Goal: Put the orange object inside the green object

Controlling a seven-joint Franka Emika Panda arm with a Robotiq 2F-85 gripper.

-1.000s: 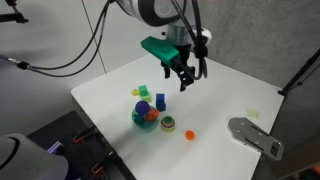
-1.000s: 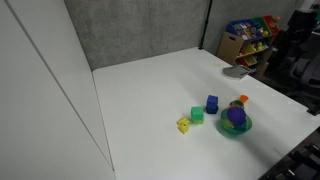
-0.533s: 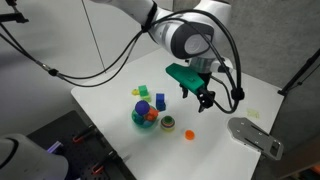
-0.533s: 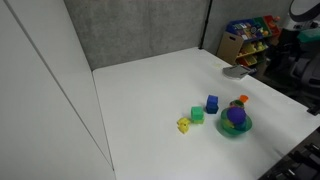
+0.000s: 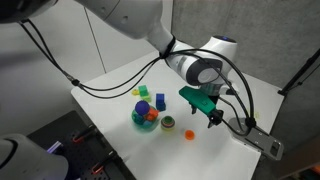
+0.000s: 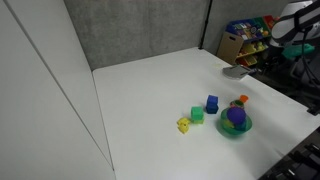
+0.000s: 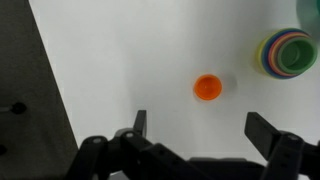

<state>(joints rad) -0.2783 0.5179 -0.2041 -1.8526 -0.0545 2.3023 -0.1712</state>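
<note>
Since the arm [image 5: 200,70] has swung across the white table [image 5: 110,95] in the last second, its gripper [image 5: 212,119] now hangs above and a little to one side of the green object [image 5: 168,124] instead of well behind it. The wrist view shows the jaws spread wide, holding nothing. Just beside the green object, not touching it, lies the orange object [image 5: 189,133], framed between the fingers [image 7: 262,130]. The approach looks nearly done, with descent and grasp judged next.

On the table [image 5: 110,95], the disc [image 5: 189,133] lies near the ring [image 5: 168,124], not touching. The bowl [image 5: 137,121] stands just beside the ring, with blocks [image 5: 160,100] behind it.
</note>
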